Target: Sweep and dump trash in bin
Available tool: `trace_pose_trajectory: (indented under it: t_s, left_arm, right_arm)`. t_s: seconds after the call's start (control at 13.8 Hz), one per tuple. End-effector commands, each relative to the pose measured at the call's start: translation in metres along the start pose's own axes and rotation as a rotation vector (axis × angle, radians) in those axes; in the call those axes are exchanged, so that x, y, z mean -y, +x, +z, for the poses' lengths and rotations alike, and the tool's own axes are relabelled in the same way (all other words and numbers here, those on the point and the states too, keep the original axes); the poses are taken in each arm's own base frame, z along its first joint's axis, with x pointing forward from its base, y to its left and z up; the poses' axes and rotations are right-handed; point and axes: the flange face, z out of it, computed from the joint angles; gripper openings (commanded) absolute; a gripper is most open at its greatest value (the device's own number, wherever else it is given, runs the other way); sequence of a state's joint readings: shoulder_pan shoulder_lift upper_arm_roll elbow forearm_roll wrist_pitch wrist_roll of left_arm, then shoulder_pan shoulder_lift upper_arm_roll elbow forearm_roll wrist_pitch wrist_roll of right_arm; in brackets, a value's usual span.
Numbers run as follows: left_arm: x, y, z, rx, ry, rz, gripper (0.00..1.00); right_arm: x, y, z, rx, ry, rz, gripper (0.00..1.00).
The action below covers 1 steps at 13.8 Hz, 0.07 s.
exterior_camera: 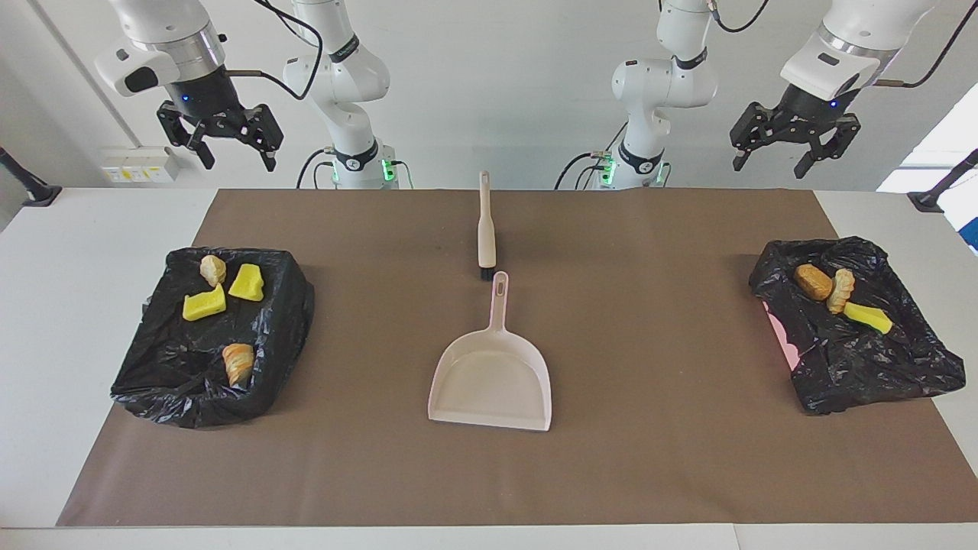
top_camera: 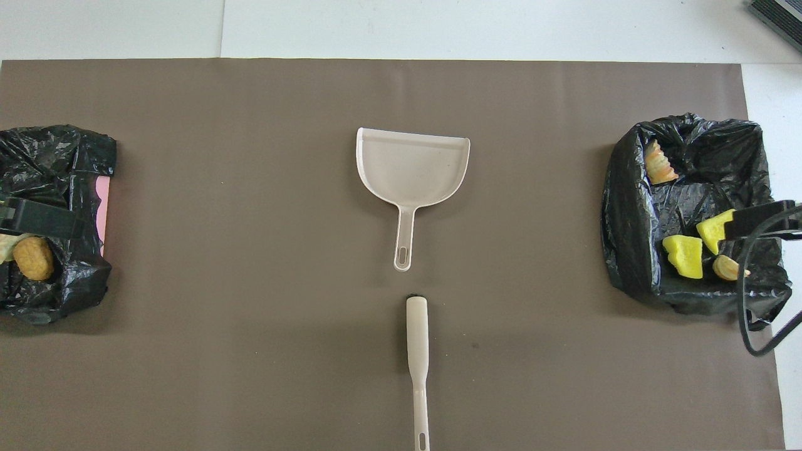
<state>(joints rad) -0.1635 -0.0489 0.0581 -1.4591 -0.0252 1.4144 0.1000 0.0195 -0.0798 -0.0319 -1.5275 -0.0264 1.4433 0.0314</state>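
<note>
— Brown mat (exterior_camera: pixel 649 428) covers the table; where is the trash?
— Four scraps (exterior_camera: pixel 205 305) lie in the black-lined bin (exterior_camera: pixel 153 382) below the raised, open right gripper (exterior_camera: pixel 229 149); three more (exterior_camera: pixel 840 294) lie in the other bin (exterior_camera: pixel 901 374) below the open left gripper (exterior_camera: pixel 772 156).
— And the tools?
— Dustpan (exterior_camera: pixel 493 378) and brush (exterior_camera: pixel 486 229) lie end to end between both bins.

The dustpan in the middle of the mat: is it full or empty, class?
Empty. The dustpan lies flat with a bare tray. All the scraps sit in the two black-lined bins, none on the mat.
</note>
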Motion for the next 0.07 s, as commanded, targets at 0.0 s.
trace_pose_trajectory:
  t_s: [0.0]
  left_arm:
    - [0.0010, -0.0070, -0.0010, 0.010, -0.007, -0.016, 1.00]
  right_arm:
    - [-0.0007, -0.0027, -0.0010, 0.004, 0.014, -0.016, 1.00]
